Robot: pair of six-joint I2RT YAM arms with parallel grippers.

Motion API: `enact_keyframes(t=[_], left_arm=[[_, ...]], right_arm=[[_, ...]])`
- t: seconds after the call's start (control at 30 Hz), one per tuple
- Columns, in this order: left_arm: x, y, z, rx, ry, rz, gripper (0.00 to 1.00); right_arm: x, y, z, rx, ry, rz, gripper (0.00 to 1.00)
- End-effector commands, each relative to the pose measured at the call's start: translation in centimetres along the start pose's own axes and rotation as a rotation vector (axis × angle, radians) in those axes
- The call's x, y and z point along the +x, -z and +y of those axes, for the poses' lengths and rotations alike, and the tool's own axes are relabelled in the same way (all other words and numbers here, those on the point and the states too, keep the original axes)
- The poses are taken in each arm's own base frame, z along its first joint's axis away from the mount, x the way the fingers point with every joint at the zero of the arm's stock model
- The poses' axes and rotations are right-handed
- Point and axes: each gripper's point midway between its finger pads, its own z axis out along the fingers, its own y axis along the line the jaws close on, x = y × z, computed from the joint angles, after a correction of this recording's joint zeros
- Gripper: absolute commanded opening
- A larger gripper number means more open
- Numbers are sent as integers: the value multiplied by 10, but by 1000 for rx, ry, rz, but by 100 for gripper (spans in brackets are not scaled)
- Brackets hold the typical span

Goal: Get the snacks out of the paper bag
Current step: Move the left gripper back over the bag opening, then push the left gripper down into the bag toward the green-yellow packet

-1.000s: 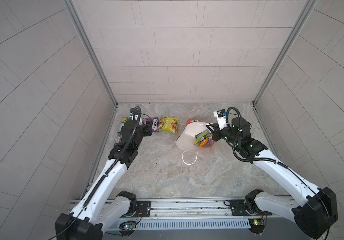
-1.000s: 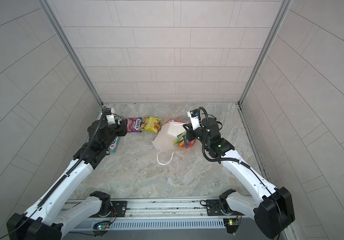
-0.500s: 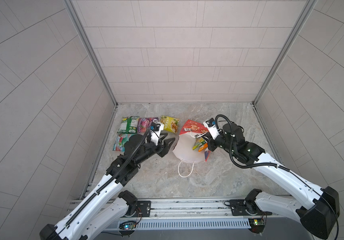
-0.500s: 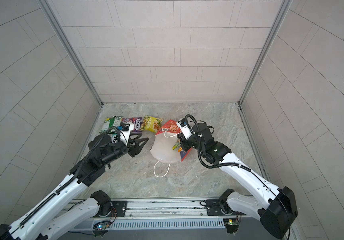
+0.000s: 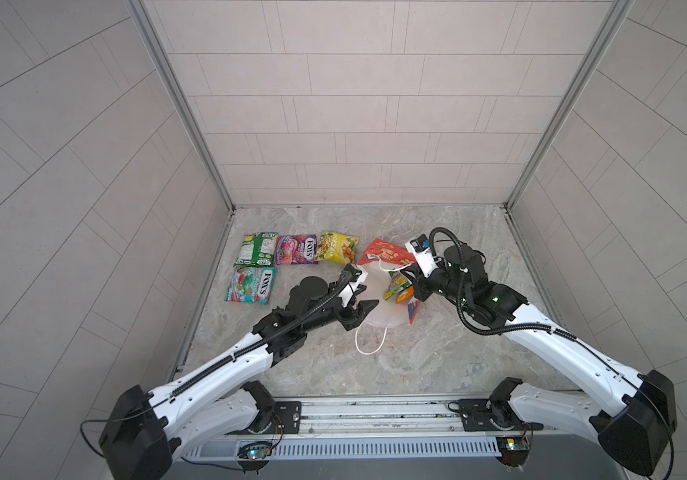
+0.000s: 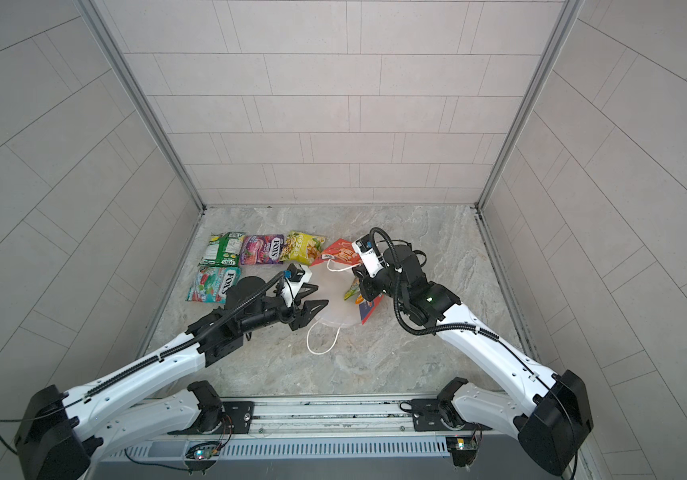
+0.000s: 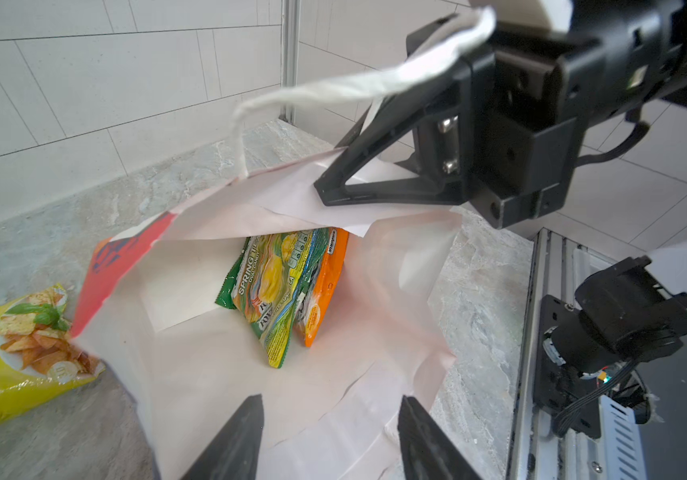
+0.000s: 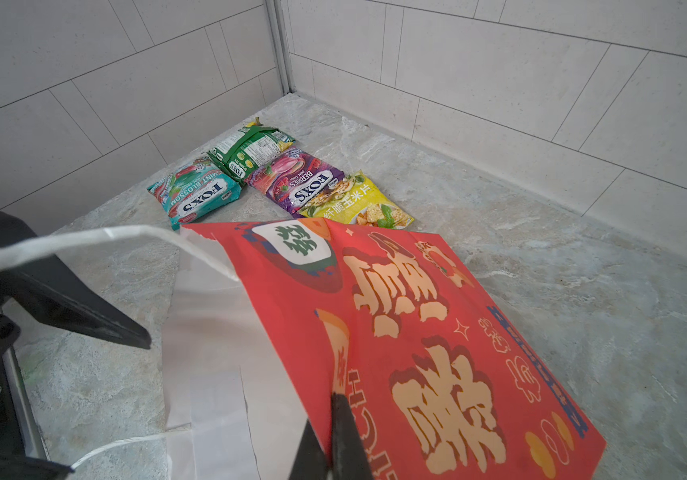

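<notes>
Glossy snacks (image 5: 297, 249): 4 out on counter (image 5: 416, 357), 10 o'clock of paper bag (image 5: 383, 254). Left pincer (image 7: 330, 411), jaws apart, at its mouth. Yellow-green packet (image 7: 275, 299) + orange packet (image 7: 322, 299) lie inside. Right pincer (image 8: 335, 407) clamped on red wall, propping mouth open. Next, prob.: reach in, nip one w/o snagging paper.

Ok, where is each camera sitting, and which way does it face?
Top views: above the base rail, looking down and forward at the table; both arms whole.
Left wrist: behind the open left gripper, looking into the paper bag at the Spring Tea packet and orange packet; own fingertips and the right gripper show.
Right wrist: behind the right gripper, shut on the bag's red panel, facing the teal Mint Blossom packet and neighbours; left gripper's finger shows.
Shared: all show the bag.
</notes>
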Motion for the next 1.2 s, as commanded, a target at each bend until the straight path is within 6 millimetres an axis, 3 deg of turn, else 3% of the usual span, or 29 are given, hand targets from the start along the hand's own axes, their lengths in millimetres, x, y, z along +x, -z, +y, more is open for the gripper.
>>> enact_keyframes(t=[0.0,0.3,0.7,1.17], left_arm=[[-18,-9,-12,48,-89,-60,54],[12,-45,-16,44,-185,45,51],[29,-84,8,-90,-179,152,50],[40,-110,34,-213,-164,160,54]], right_arm=[[-10,1,-5,27,-17,-11,0],[-17,3,-9,45,-17,-28,0],[-21,4,-7,29,-25,-46,0],[-28,12,-4,9,-25,-85,0]])
